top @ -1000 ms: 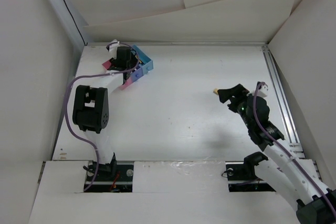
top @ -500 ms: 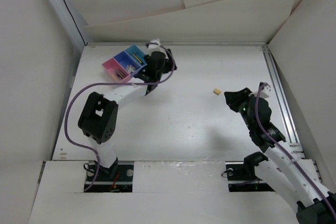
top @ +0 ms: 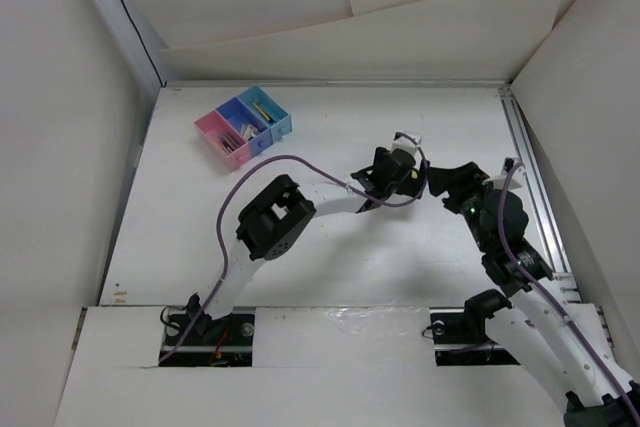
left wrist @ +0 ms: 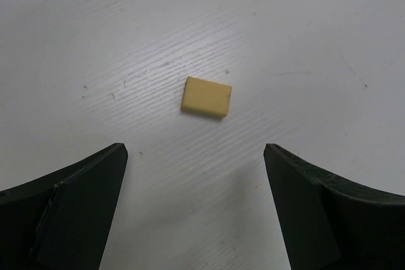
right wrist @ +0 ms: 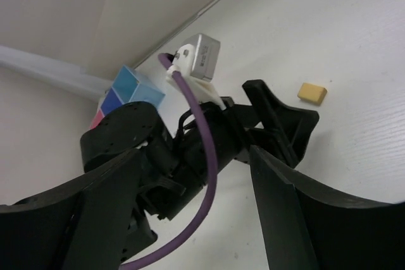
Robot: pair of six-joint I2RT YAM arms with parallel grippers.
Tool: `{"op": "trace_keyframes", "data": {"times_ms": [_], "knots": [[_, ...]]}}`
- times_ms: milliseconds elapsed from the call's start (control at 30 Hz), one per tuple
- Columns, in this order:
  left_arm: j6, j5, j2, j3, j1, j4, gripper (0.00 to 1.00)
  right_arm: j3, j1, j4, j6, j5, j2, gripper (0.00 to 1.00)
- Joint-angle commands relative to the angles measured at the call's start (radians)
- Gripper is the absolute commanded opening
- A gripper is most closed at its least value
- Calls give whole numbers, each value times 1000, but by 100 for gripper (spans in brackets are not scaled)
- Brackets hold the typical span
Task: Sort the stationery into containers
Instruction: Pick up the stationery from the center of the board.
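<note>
- You are at the pick-up step for the eraser [left wrist: 206, 96]. The left end effector [left wrist: 195, 150] hovers over it with its fingers [left wrist: 69, 200] spread wide, holding nothing.
- The eraser lies flat on the tabletop [left wrist: 316, 30], just ahead of that end effector. It is roughly centred between the fingers and touches neither.
- Next, I judge, you need to advance a little and descend until the fingers straddle the eraser, then close. It is small and flat, so go low enough that the pads meet its sides, not its top.
- The boxes [top: 243, 125] sit well away from the left end effector, off to its left, so the carry there is a long one.
- The right end effector [top: 452, 179] is also spread open and empty, just beside the left one. A brush between the two looks possible.
- Only the left wrist view shows how the eraser lines up with the fingers. In the top view the left end effector partly covers that spot.
- The right wrist view shows the eraser just beyond the left end effector. Only the top view shows what look like pens [top: 236, 137] already in the boxes.
</note>
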Motion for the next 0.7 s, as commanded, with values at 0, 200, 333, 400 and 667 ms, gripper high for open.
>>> {"op": "trace_keyframes", "data": {"times_ms": [0,200,333,400,667], "knots": [[52,24,22,103,10,-23,88,45,-4,4,-8,-2,-10,75],[91,-4,137,217,-10,-103,85,45,-4,4,-8,-2,-1,77],[114,-10,203,313,-10,-144,79,36,-4,4,-17,-13,39,77],[126,1,223,345,-10,-163,68,36,-4,15,-17,-13,39,77],[144,1,265,415,-10,-210,54,26,-4,24,-17,-13,39,74]]}}
